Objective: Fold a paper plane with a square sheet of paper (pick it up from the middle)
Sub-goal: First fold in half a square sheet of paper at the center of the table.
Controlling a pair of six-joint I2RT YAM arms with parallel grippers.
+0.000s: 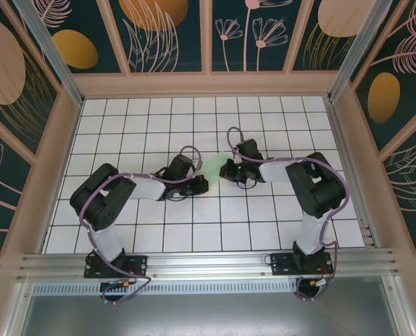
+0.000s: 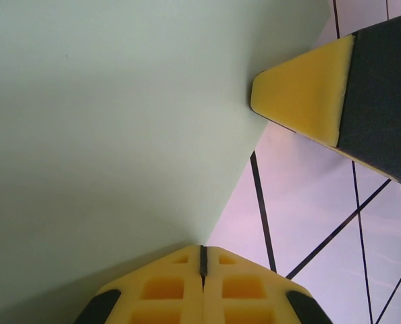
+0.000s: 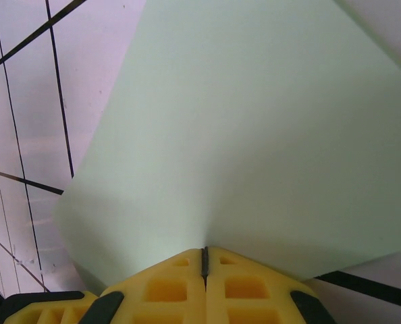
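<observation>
At the middle of the white gridded table (image 1: 159, 231), a pale green sheet of paper (image 1: 215, 165) is held between the two grippers, which are brought close together there. In the top view the left gripper (image 1: 202, 183) is seen at the sheet's near left edge and the right gripper (image 1: 225, 170) at its right edge.

In the left wrist view, the left gripper (image 2: 202, 251) is closed, its yellow pads pressed together on the edge of the sheet (image 2: 119, 121), which spreads away up and to the left. A yellow pad (image 2: 302, 88) of the other gripper is seen at the sheet's right edge.

In the right wrist view, the right gripper (image 3: 204, 253) is likewise clamped on the sheet (image 3: 254, 135), with no gap left between its pads. The paper fans out smooth and unmarked above the tiles, and a soft shadow is cast beneath its left corner.
</observation>
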